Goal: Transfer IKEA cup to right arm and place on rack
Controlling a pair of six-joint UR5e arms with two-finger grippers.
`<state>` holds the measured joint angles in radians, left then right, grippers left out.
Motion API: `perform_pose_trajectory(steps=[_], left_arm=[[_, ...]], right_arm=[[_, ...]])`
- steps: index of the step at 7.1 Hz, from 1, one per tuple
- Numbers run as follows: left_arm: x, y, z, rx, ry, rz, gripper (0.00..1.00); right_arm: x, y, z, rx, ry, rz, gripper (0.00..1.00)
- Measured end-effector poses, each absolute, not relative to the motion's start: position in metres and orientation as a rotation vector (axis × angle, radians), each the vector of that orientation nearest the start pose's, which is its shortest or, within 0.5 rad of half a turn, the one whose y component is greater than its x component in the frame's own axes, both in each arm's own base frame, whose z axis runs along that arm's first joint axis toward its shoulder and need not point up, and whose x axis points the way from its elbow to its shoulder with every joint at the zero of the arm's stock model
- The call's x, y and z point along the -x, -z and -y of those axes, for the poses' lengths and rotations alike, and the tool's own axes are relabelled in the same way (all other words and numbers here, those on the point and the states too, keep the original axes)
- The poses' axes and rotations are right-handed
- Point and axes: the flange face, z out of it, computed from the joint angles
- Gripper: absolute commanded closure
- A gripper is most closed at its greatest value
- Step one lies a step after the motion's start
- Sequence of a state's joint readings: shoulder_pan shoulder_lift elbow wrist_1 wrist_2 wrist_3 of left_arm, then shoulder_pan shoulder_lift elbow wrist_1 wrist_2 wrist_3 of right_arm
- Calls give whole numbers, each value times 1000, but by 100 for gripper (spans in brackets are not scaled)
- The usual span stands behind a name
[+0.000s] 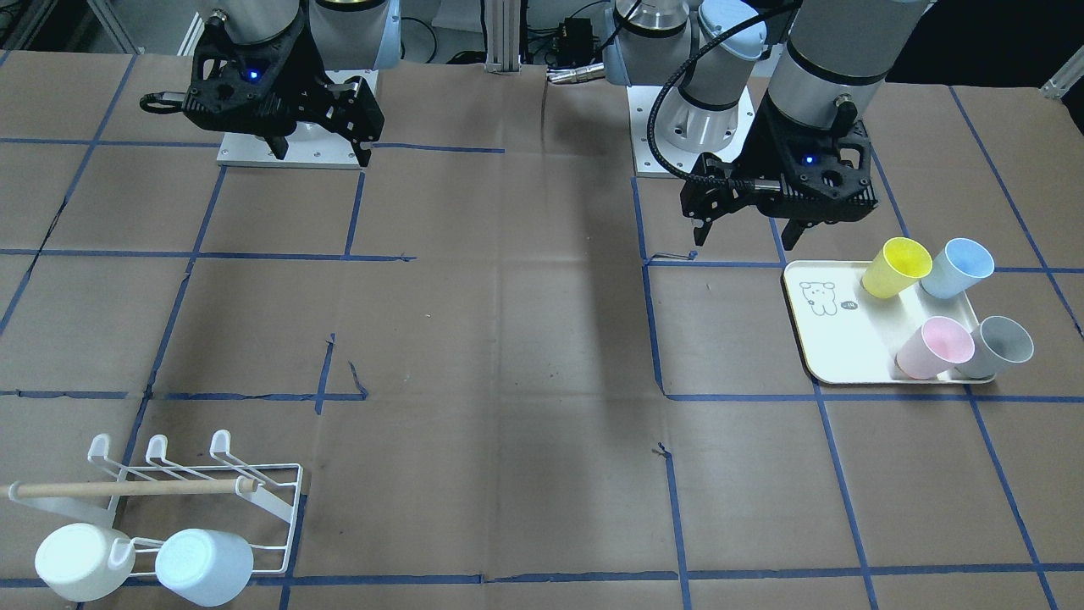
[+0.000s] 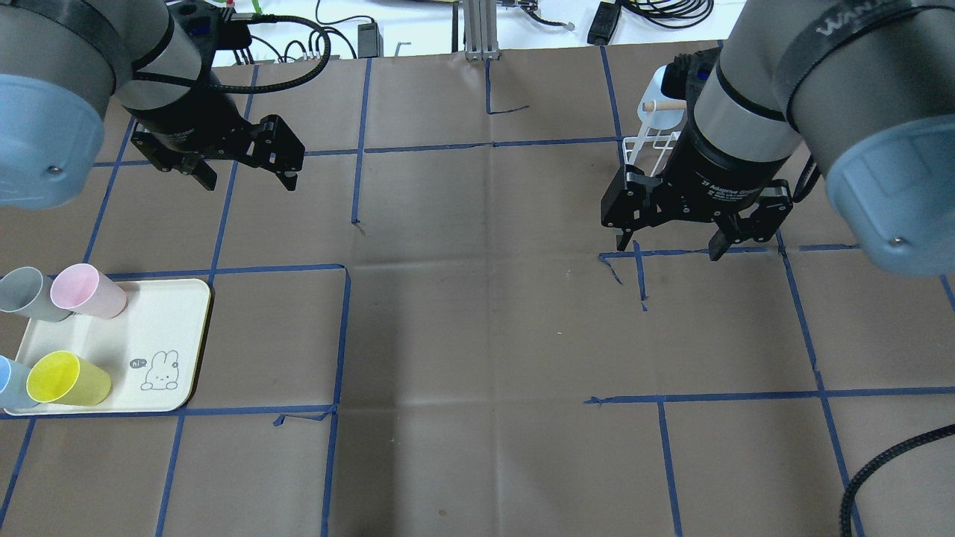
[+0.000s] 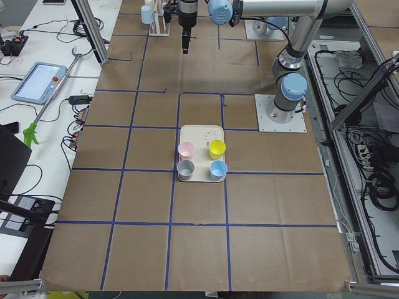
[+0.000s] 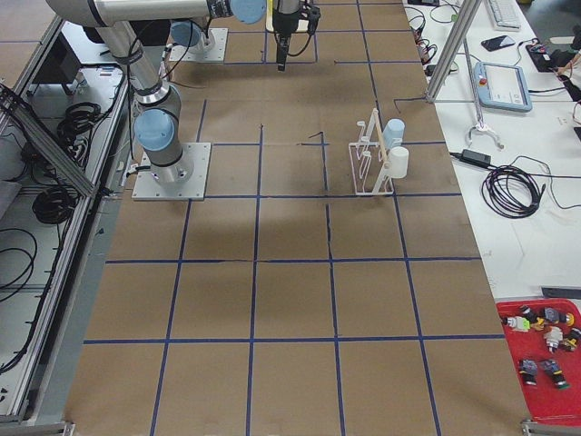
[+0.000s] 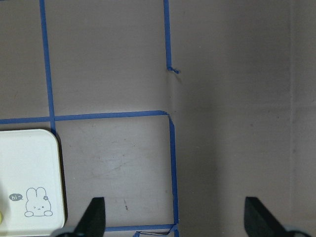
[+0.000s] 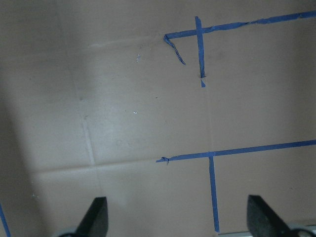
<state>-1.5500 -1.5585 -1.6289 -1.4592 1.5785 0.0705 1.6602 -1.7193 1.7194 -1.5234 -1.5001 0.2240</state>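
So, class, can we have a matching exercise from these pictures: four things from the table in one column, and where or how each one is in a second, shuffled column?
Things:
1. yellow cup
2. white cup
3. left tool
4. wooden dowel

Places or states:
A. open above the table, holding nothing
B. running level along the rack
C. standing on the cream tray
D. hung upside down on a rack peg

Right pairs: 1-C, 2-D, 3-A, 4-B.
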Motion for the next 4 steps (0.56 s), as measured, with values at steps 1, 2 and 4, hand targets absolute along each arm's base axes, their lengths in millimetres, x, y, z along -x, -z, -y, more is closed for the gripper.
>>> perform_pose_trajectory(steps=[1, 2, 4], left_arm=[[122, -477, 495, -77, 102, -3128, 1], [122, -477, 495, -77, 103, -3128, 1], [122, -477, 495, -78, 103, -3128, 1]], right_arm=[[-177, -477, 406, -211, -86, -3071, 0], [-177, -476, 404, -213, -88, -3070, 0], [-178, -474, 403, -218, -93, -3065, 0]])
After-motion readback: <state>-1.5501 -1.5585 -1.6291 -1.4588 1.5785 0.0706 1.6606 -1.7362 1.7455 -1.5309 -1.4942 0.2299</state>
